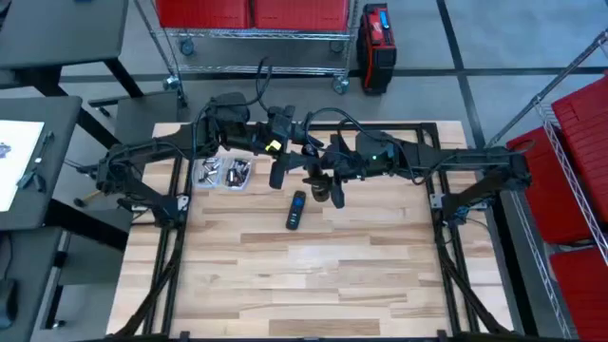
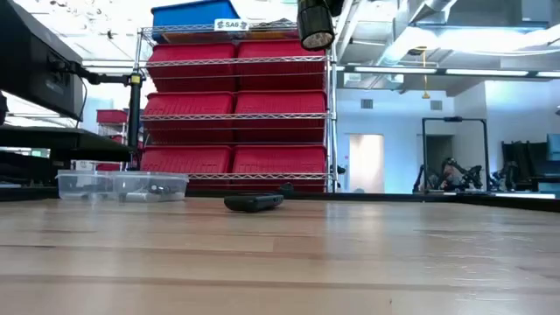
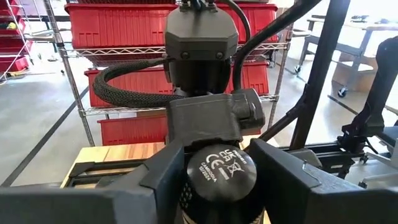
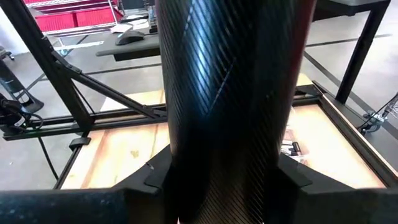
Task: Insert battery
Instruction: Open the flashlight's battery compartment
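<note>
A black flashlight (image 1: 337,197) hangs upright above the far middle of the table, its lens end (image 2: 315,26) pointing down and well clear of the wood. Both grippers meet at it. My left gripper (image 3: 214,186) is shut near its upper end, and my right gripper (image 4: 224,186) is shut on its ribbed barrel (image 4: 230,93). In the high view my left gripper (image 1: 313,180) and right gripper (image 1: 334,176) stand close together. A small black device (image 1: 296,209) lies flat on the table just in front of them. My left gripper pinches the flashlight between its two fingers just below the flat top end printed with CE marks (image 3: 217,174). The fingers (image 3: 158,180) lie roughly level, across the barrel. The flashlight stands upright in the hold, lifted clear. My right gripper has the flashlight's ribbed barrel (image 4: 224,155) between its two fingers, which come level from the table's right and lie across it. The barrel rises upright in front of the wrist camera. The fingers' inner faces are hidden behind the barrel.
A clear plastic tray (image 1: 223,174) with small metal parts stands at the far left of the table and also shows in the low view (image 2: 122,185). The black device (image 2: 254,202) lies flat at mid-table. Bare wood spreads over the near half (image 1: 304,285).
</note>
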Available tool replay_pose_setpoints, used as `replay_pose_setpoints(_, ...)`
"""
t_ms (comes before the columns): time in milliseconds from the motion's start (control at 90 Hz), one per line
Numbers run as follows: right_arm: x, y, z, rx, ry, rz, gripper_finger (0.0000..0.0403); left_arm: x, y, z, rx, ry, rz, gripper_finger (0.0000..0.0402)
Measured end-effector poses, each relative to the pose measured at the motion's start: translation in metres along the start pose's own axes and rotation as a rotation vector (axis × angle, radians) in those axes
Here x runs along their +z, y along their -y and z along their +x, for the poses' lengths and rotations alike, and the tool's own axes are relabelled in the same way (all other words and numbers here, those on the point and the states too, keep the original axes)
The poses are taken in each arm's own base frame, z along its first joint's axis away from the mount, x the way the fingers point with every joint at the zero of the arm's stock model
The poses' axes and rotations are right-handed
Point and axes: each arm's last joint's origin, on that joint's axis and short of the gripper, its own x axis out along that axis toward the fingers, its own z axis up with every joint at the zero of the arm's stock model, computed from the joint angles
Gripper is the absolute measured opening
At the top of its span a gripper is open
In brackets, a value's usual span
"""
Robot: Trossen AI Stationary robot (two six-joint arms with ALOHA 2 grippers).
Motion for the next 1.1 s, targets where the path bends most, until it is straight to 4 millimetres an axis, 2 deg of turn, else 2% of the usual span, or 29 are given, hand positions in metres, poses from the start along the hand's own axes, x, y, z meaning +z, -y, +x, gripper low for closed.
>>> replay_pose_setpoints(278,0.000,0.000,0.000,0.000,0.000,-0.002,0.0140,0.000,0.000,0.000,0.000,0.000,0.000,0.0157)
replay_pose_setpoints(411,0.000,0.000,0.000,0.000,0.000,-0.018,0.0140,0.000,0.000,0.000,0.002,0.000,-0.007,0.0133)
replay_pose_setpoints(622,0.000,0.001,0.000,-0.014,-0.004,-0.013,0.0140,0.000,-0.005,-0.001,0.040,0.002,-0.039,0.0133)
replay_pose_setpoints(767,-0.002,0.004,-0.002,-0.138,-0.023,-0.013,0.0139,0.000,-0.006,0.001,0.182,0.018,-0.087,0.0133)
replay_pose_setpoints(989,-0.005,0.012,-0.004,-0.424,-0.045,-0.037,0.0139,-0.005,0.000,0.009,0.539,0.056,-0.152,0.0130)
replay_pose_setpoints(1100,-0.008,0.015,-0.006,-0.529,-0.068,-0.052,0.0139,-0.008,0.003,0.018,0.642,0.110,-0.154,0.0130)
